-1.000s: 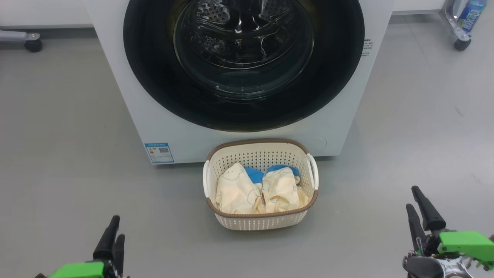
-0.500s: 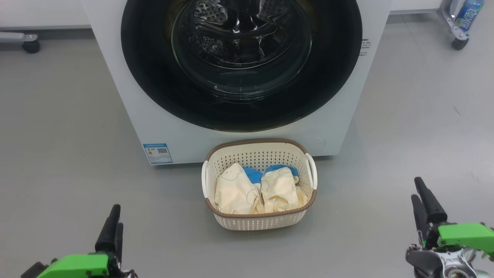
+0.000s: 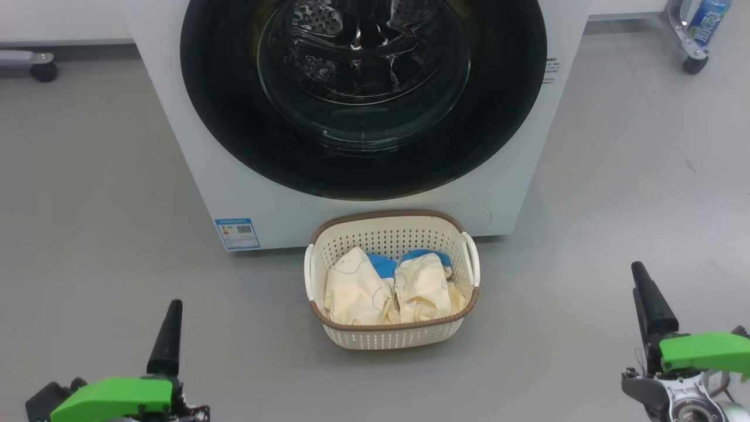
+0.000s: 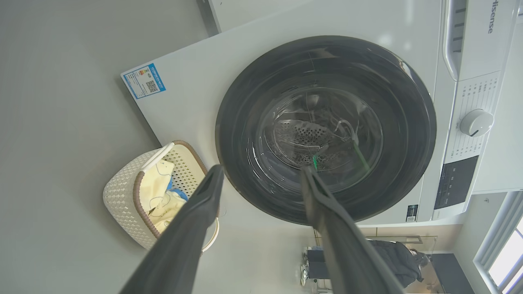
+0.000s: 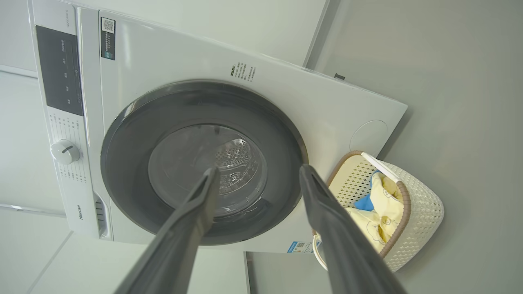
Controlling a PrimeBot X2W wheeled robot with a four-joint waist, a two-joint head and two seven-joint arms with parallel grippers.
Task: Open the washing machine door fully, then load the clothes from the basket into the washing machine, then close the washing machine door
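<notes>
Lifted slightly since before, left gripper (image 3: 171,310) and right gripper (image 3: 641,275) hung spread and empty, short of the basket (image 3: 387,339); behind it the washing machine door (image 3: 222,117) stood shut; the clothes (image 3: 357,287) lay inside the basket; seemingly every step remained; the washing machine (image 3: 176,146) bore Hisense lettering (image 4: 490,17); its blue label (image 3: 237,232) was unreadable.

Apparent test laboratory: a big white front-loading washing machine (image 3: 222,176) stands free on a smooth grey floor (image 3: 88,176), with black castors (image 3: 44,71) of wheeled metal frames at the far edges.
</notes>
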